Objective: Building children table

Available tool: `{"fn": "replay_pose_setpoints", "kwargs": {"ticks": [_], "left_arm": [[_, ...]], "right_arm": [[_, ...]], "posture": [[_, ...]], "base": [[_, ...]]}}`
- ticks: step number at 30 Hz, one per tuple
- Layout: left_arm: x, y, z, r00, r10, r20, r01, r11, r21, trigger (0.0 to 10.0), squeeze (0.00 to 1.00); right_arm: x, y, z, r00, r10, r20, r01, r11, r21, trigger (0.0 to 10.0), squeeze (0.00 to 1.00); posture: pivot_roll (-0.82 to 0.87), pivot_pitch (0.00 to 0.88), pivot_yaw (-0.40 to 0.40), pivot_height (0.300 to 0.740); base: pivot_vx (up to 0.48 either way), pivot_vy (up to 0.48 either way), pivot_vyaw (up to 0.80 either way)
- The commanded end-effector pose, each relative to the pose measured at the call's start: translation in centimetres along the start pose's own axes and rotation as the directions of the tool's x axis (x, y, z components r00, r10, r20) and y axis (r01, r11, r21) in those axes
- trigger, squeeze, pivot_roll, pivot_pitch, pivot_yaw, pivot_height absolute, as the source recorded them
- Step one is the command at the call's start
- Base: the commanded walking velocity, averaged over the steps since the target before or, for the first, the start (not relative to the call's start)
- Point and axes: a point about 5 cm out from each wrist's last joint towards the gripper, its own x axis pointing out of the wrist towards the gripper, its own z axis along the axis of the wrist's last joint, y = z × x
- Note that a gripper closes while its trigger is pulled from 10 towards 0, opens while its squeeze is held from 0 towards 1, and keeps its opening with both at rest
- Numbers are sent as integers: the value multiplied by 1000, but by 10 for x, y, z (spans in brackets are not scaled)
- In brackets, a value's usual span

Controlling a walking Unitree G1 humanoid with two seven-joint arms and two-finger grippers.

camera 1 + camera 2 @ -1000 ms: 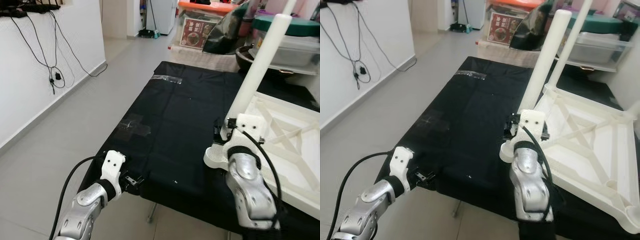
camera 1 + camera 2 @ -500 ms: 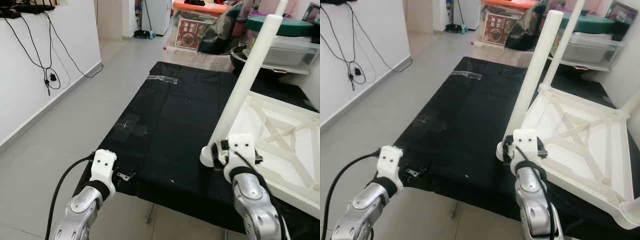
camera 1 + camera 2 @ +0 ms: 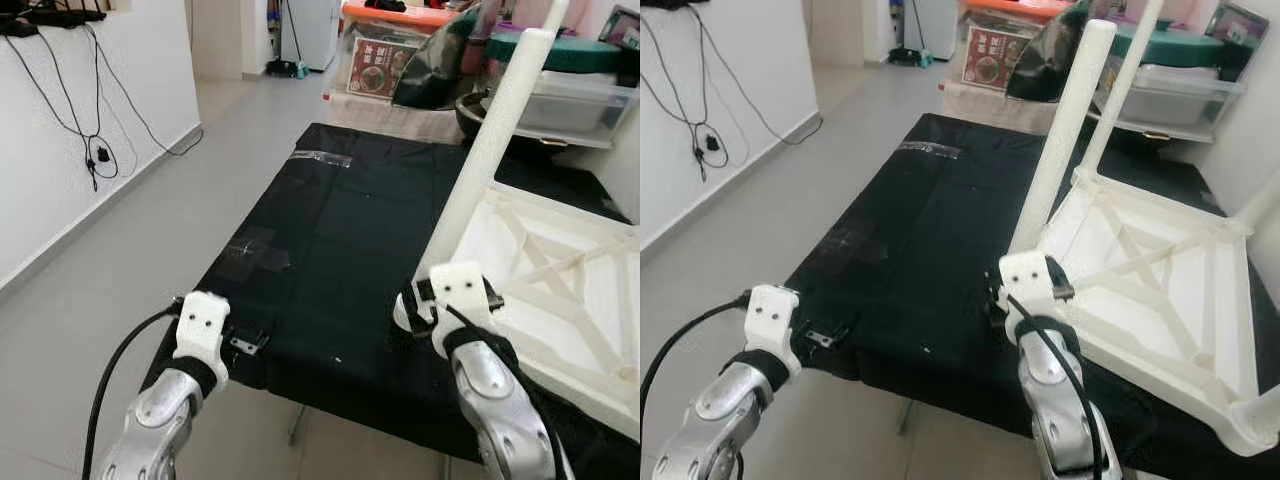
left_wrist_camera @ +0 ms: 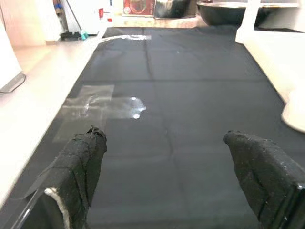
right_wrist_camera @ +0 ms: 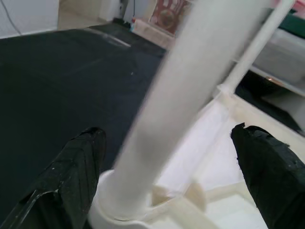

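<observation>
Right gripper (image 5: 171,181) was held wide open around white cylindrical plastic table leg (image 3: 1065,130); left gripper (image 4: 167,176), jaws wide, was positioned at 7 o'clock over black cloth-covered table (image 3: 350,230).

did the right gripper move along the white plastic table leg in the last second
Yes. The right gripper has slid down toward the white upturned tabletop's near corner socket. Its open fingers now straddle the white plastic table leg at the base.

Blk cloth (image 3: 350,240) w/ clear tape patches (image 3: 258,250), wall cables (image 3: 95,150), lidded storage bin (image 3: 580,85), grey floor (image 3: 150,240)
</observation>
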Motion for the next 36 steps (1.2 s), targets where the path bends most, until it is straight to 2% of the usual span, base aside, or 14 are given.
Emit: {"fn": "replay_pose_setpoints", "kwargs": {"ticks": [1,6,9,17,18,19,22,23,25,27,28,29,34,36], "left_arm": [[4,-5,2,1000,-19,-3,19,1000,10,10000,0],[4,-5,2,1000,-16,-9,16,1000,9,10000,0],[4,-5,2,1000,-11,-7,11,1000,6,10000,0],[5,-4,4,1000,-3,1,3,1000,2,10000,0],[6,-3,4,1000,4,4,-4,1000,6,10000,0],[6,-3,4,1000,4,4,-4,1000,6,10000,0],[6,-2,4,1000,23,8,-23,1000,-7,10000,0],[6,-2,4,1000,24,10,-24,1000,-11,10000,0],[6,-2,4,1000,24,10,-24,1000,-11,10000,0],[6,-2,3,1000,26,10,-26,1000,-13,10000,0],[6,-2,3,1000,26,10,-26,1000,-13,10000,0],[7,-3,2,1000,26,5,-26,1000,-15,10000,0],[8,-7,0,1000,10,0,-10,1000,-19,10000,0],[9,-8,0,1000,9,0,-9,1000,-22,10000,0]], "right_arm": [[6,-7,11,994,-67,83,69,997,-29,10000,0],[15,-18,30,966,-142,218,157,986,-55,10000,0],[20,-31,50,920,-210,331,244,968,-65,10000,0],[20,-42,81,844,-244,478,309,949,-61,10000,0],[14,-49,103,747,-284,601,404,912,-71,10000,0],[14,-49,103,747,-284,601,404,912,-71,10000,0],[-2,-54,128,548,-324,771,579,812,-71,10000,0],[-6,-54,130,510,-329,794,609,790,-64,10000,0],[-6,-54,130,510,-329,794,609,790,-64,10000,0],[-19,-58,137,389,-366,846,693,721,-7,10000,0],[-19,-58,137,389,-366,846,693,721,-7,10000,0],[-30,-59,142,300,-380,875,734,678,42,10000,0],[-34,-64,146,234,-391,890,763,641,81,10000,0],[-27,-69,143,270,-419,867,770,635,67,10000,0]], "posture": [[31,0,-72,740],[36,0,-72,740],[39,0,-75,740],[38,0,-79,740],[39,0,-79,740],[39,0,-79,740],[41,0,-81,740],[41,0,-81,740],[41,0,-81,740],[40,0,-81,740],[40,0,-81,740],[27,0,-74,740],[18,0,-72,740],[17,0,-75,740]], "base": [[0,-472,0],[0,-472,0],[0,-472,0],[0,-472,0],[0,-322,0],[0,-322,0],[0,0,0],[0,0,0],[0,0,0],[0,0,0],[0,0,0],[0,0,0],[0,0,0],[0,0,0]]}}
